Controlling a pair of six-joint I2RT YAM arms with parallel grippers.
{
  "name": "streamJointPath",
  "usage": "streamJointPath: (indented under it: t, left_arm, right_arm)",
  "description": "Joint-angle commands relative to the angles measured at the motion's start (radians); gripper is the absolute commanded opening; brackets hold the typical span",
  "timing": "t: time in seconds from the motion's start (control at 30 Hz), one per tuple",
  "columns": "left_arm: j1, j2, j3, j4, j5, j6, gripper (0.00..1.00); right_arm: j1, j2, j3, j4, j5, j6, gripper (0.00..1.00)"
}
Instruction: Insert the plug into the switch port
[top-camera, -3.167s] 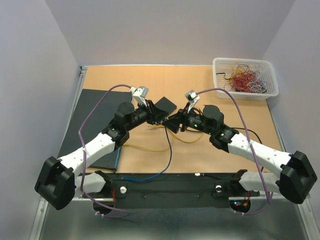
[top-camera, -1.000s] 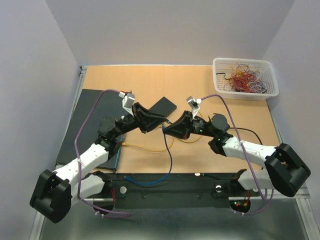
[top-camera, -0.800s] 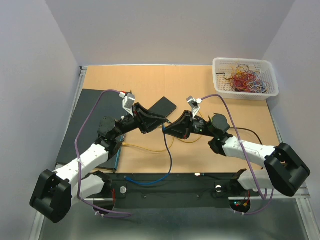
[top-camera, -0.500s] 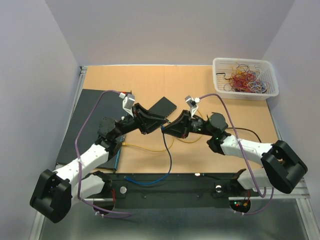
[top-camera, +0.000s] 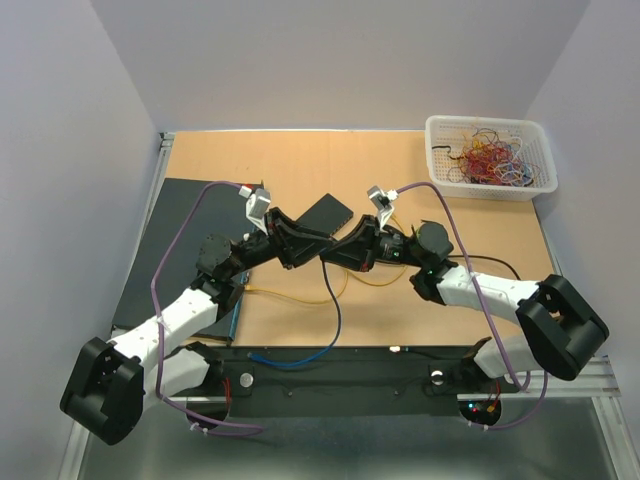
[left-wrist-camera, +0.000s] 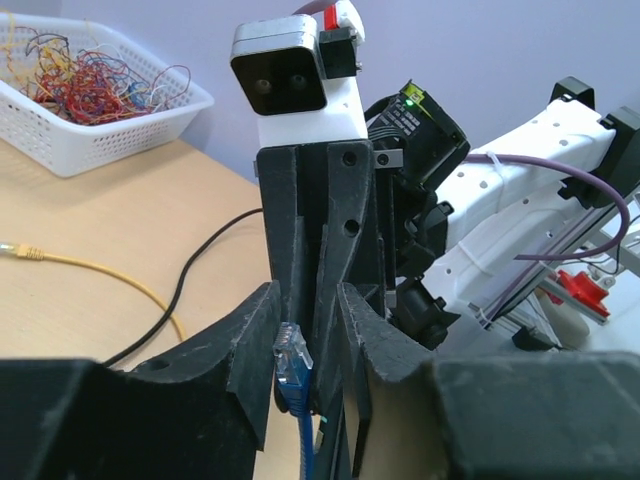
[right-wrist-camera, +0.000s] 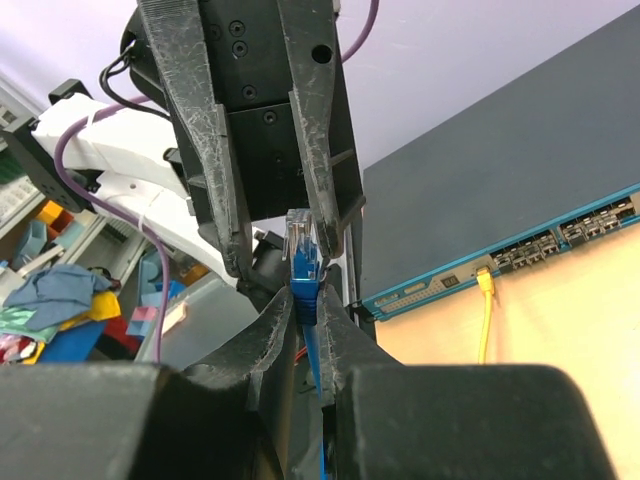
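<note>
Clear-tipped blue cable plug (right-wrist-camera: 301, 245) held up over the tan table (top-camera: 400, 170), right gripper (right-wrist-camera: 306, 305) pinched tight just behind its tip, left gripper (left-wrist-camera: 305, 300) spread open around it, dark blue-grey network switch (right-wrist-camera: 500, 170) well apart at the table's left side.

The left arm (top-camera: 185, 312) and right arm (top-camera: 495, 295) wear white shells between black joints and bulky black shoulder housings. A purple cable (left-wrist-camera: 545, 160) trails along each to a white wrist camera (left-wrist-camera: 295, 85). The fingers (right-wrist-camera: 195, 120) are scuffed matte black wedges dotted with screws (left-wrist-camera: 347, 158); a green light (left-wrist-camera: 409, 100) glows.
</note>
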Motion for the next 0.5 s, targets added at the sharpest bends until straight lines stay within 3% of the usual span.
streamJointPath:
  t: [0.0, 0.17, 0.3, 0.37, 0.4, 0.47]
  left_arm:
    - [-0.005, -0.006, -0.01, 0.07, 0.016, 0.002, 0.35]
    - [-0.003, 0.0, -0.008, 0.07, 0.016, 0.003, 0.11]
    - [-0.005, -0.004, -0.008, 0.057, 0.002, 0.008, 0.01]
    - [-0.003, -0.004, -0.002, 0.031, -0.009, 0.014, 0.0]
    - [-0.005, -0.007, 0.001, 0.001, -0.026, 0.022, 0.0]
    - [-0.003, -0.006, 0.022, -0.053, -0.053, 0.034, 0.0]
  right_arm:
    - [-0.007, 0.008, 0.033, 0.078, -0.007, 0.007, 0.0]
    - [-0.007, 0.003, 0.023, 0.088, 0.021, 0.011, 0.0]
    - [-0.009, -0.009, 0.013, 0.088, 0.079, 0.018, 0.02]
    - [-0.013, -0.018, 0.008, 0.084, 0.096, 0.014, 0.26]
    - [-0.015, -0.03, 0.005, 0.081, 0.1, 0.011, 0.45]
    - [-0.015, -0.041, -0.001, 0.068, 0.113, -0.001, 0.59]
